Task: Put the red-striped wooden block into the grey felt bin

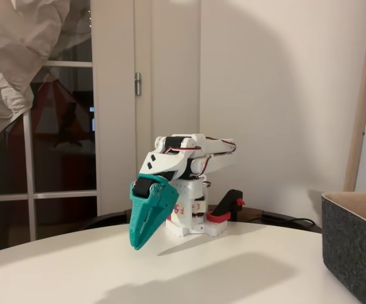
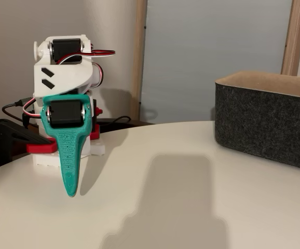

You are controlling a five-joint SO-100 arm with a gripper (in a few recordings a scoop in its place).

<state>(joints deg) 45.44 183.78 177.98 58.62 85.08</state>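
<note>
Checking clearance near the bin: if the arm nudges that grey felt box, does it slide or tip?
The grey felt bin is wide, low and flat-based, so it would probably slide rather than tip. Its felt walls likely flex a little and drag on the smooth white table.

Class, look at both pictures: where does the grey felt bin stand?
The grey felt bin stands on the white table at the right edge in both fixed views, well apart from the folded arm's teal gripper on the left.
</note>
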